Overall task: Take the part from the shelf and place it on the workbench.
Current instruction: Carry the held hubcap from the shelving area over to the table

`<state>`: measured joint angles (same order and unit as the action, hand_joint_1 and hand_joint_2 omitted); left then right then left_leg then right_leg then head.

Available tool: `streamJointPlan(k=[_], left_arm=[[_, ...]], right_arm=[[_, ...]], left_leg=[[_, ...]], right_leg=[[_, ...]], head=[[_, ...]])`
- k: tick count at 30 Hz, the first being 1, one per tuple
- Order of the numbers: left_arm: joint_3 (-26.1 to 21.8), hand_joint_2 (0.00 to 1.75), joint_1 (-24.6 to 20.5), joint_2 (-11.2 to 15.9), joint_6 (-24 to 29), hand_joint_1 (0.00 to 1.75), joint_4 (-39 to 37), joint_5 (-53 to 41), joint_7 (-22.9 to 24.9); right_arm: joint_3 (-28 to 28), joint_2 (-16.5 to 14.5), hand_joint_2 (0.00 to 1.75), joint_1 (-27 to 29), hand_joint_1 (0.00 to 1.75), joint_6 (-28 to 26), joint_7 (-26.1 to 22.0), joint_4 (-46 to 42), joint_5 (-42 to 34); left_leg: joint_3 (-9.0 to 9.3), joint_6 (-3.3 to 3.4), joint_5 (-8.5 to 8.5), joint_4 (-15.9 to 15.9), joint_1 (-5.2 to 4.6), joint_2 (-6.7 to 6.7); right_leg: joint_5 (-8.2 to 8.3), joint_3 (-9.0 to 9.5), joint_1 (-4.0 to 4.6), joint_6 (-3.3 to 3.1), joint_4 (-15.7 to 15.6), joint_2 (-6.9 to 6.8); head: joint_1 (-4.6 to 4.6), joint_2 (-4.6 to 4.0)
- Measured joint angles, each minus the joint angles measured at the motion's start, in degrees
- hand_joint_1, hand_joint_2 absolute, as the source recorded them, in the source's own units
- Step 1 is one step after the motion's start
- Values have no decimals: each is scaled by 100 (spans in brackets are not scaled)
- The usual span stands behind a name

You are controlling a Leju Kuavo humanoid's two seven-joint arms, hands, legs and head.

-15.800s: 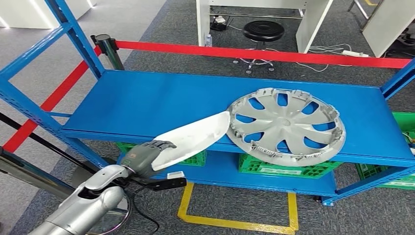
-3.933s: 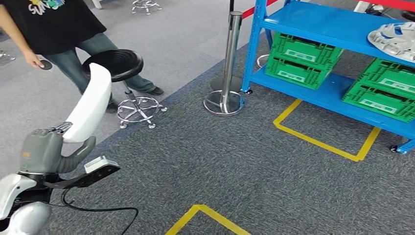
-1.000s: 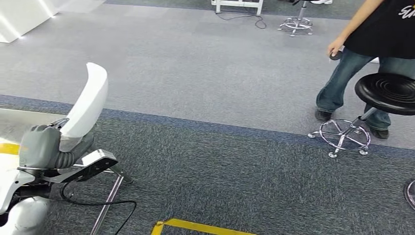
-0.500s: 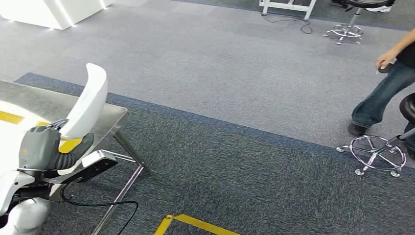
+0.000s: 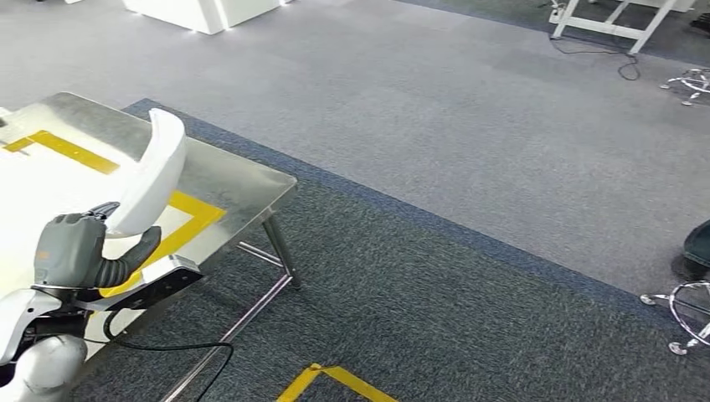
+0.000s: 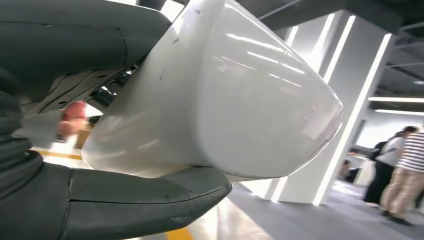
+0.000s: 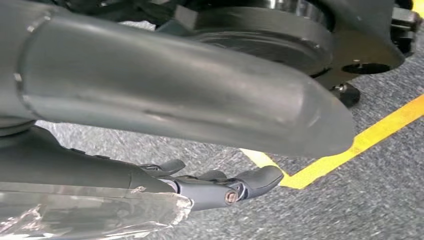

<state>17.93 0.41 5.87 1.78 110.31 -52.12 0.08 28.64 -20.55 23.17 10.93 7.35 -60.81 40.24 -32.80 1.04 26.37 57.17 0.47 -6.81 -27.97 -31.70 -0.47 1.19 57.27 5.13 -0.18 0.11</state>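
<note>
The left hand point(image 5: 71, 251) gripped the white part point(image 5: 152, 173) at its lower end, thumb beneath it; the curved, glossy shell stood upright. The right hand point(image 7: 165, 110) held nothing, fingers apart.

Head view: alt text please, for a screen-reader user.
The robot's left hand holds a curved white part upright over a steel workbench marked with yellow tape. Grey carpet stretches beyond, with a stool base at the right edge.

Grey carpet point(image 5: 469, 126), yellow floor tape point(image 5: 335, 381), white pillars point(image 6: 345, 100).
</note>
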Motion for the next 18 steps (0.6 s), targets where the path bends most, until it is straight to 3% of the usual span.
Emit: streamJointPlan(k=[3,4,6,7,8,10,11,12,13,15,16,18], left_arm=[[-4,175,3,1,-16,175,0,-9,21],[-5,175,9,1,-21,175,0,-13,28],[-10,175,-4,5,-28,175,0,-21,47],[-13,175,-12,7,-32,175,-1,-26,51],[-15,175,-22,8,-37,175,-1,-31,56],[-16,175,-15,9,-49,175,-3,-44,59],[-18,175,-10,9,-53,175,-4,-48,60],[-20,175,-8,9,-57,175,-4,-51,60],[-22,175,-8,9,-58,175,-4,-51,60],[-27,175,-20,7,-58,175,-4,-52,61],[-30,175,-25,6,-59,175,-4,-52,61],[-38,175,-21,6,-61,175,-4,-53,65]], right_arm=[[8,0,0,-2,0,3,-1,2,7],[13,-1,0,-7,0,1,-1,2,11],[22,-2,0,-9,0,-7,1,2,27],[26,-2,0,-2,0,-12,4,2,40],[30,-2,0,8,0,-18,8,2,52],[42,-2,0,17,0,-31,15,2,74],[47,-2,0,13,0,-36,16,2,79],[51,-2,0,7,0,-39,17,2,83],[54,-2,0,1,0,-40,17,2,84],[57,-2,0,-5,0,-40,17,2,85],[57,-2,0,-5,0,-39,17,2,86],[58,-2,0,-13,0,-40,17,2,87]], left_leg=[[-56,-98,-33,-8,36,-164],[-67,-119,-15,12,35,-105],[-201,-170,190,300,19,224],[-349,-194,375,619,17,433],[-538,-220,566,1008,20,555],[-813,-259,736,1568,38,626],[-810,-271,661,1568,46,642],[-684,-275,486,1333,52,673],[-469,-271,271,941,52,764],[-81,-231,30,227,12,1016],[6,-195,10,55,-8,1095],[6,-106,37,5,-29,1018]], right_leg=[[-22,60,15,-21,-67,-95],[-8,75,9,-42,-92,-153],[14,112,-6,-101,-153,-307],[13,124,-6,-125,-168,-396],[5,129,-3,-141,-171,-484],[-17,137,-1,-147,-169,-662],[-31,148,-2,-141,-168,-745],[-48,169,-2,-128,-168,-825],[-69,199,-2,-110,-167,-900],[-124,250,29,-51,-155,-1029],[-150,267,47,-21,-148,-1086],[-186,303,60,33,-148,-1216]], head=[[1,0],[0,0],[-38,0],[-56,0],[-74,0],[-76,0],[-77,0],[-76,0],[-77,0],[-79,0],[-78,0],[-78,0]])
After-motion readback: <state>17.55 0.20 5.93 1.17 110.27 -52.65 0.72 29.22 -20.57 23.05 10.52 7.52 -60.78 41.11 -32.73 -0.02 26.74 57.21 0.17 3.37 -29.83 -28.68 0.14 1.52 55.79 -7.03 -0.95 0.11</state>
